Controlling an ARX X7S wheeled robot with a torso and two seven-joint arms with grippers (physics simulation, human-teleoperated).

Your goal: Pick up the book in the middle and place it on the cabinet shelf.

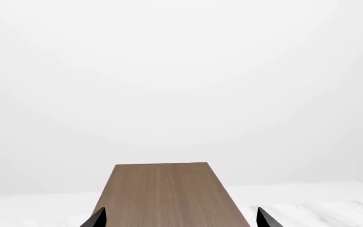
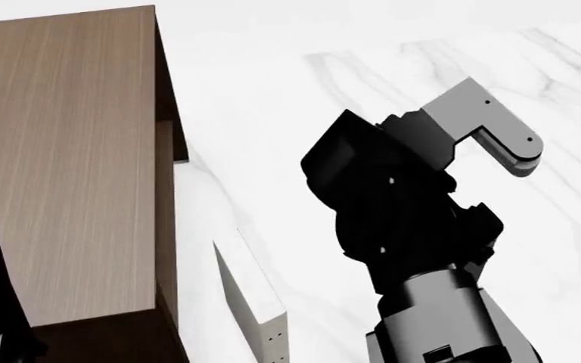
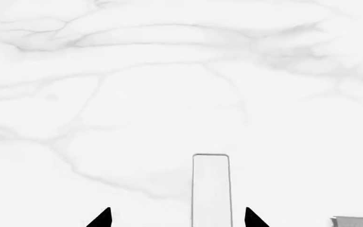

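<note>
White marble floor [image 3: 168,71]; right fingers [image 3: 177,218] spread over pale book [image 3: 211,189]; left fingers [image 1: 180,218] spread above cabinet [image 1: 168,194].

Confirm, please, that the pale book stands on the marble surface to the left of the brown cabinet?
Not quite: the pale book stands on the marble surface to the right of the brown cabinet, as the head view shows.

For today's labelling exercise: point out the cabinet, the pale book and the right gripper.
cabinet [image 2: 63,159], head view, on its flat wood-grain top.
pale book [image 2: 253,299], head view, on its upper edge.
right gripper [image 3: 177,218], right wrist view, midway between the two dark fingertips.
</note>
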